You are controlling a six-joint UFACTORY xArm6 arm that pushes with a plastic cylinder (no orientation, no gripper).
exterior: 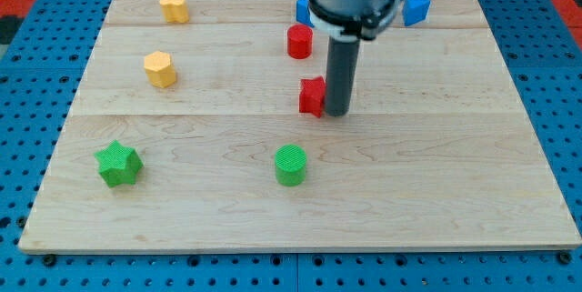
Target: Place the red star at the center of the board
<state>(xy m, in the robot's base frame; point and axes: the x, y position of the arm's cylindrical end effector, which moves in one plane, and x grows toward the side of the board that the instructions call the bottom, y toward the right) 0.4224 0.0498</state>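
The red star (311, 96) lies near the middle of the wooden board (436, 174), partly hidden by the rod on its right side. My tip (337, 113) rests on the board right against the star's right edge. A red cylinder (299, 41) stands above the star, toward the view's top.
A green cylinder (291, 165) sits below the star. A green star (118, 164) is at the lower left. Two yellow blocks (160, 68) (174, 6) are at the upper left. Blue blocks (414, 8) (303, 7) flank the arm at the top edge.
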